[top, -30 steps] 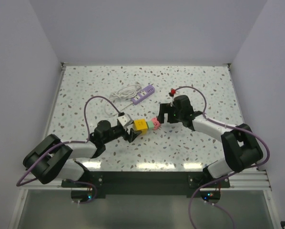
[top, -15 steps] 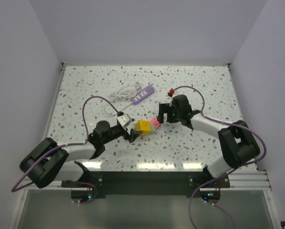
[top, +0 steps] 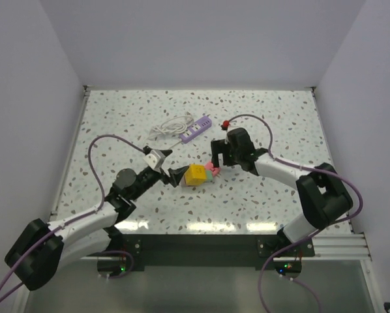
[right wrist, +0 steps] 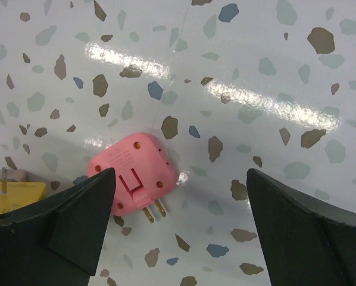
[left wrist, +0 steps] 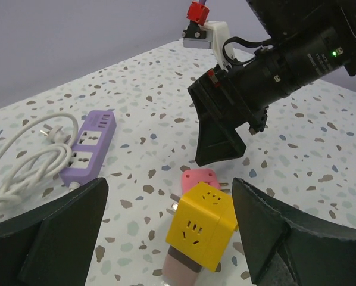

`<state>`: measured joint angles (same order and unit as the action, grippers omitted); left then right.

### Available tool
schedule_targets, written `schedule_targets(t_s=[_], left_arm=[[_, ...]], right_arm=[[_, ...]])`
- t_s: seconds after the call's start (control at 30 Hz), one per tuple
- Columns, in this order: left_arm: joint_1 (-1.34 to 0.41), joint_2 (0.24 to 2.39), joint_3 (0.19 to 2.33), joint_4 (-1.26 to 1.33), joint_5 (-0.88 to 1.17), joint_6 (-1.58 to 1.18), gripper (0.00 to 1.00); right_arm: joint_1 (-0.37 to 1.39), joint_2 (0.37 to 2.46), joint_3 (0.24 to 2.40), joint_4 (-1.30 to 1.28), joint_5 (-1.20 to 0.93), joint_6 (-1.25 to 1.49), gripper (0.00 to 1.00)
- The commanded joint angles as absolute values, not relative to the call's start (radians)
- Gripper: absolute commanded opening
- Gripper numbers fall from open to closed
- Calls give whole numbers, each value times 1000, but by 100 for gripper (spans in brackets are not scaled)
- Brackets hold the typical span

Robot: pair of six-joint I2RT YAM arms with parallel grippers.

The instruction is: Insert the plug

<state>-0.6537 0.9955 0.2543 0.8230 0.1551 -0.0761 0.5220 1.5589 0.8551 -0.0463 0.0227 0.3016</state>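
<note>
Top view overhead, far; wrist views close; all share pink plug [right wrist: 133,173].

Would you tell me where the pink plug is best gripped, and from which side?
Likely the body of the plug, from above: the prongs jut from one side and the yellow cube sits close on another, so clamp the edges clear of both.

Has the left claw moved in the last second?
Yes. The left claw has pulled back to the left, away from the yellow socket cube, and now sits farther left of the purple power strip, which has not moved.
</note>
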Motion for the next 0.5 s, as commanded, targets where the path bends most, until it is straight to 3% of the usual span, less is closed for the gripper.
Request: schedule_targets(t_s=[0.0,0.47], left_arm=[[-661,950,294,724,55,-129,91],[-661,931,301,681,-37,-129,94]], right_arm=[[595,1594,914,-92,175,250,94],[701,1675,942,-132,248,238,94]])
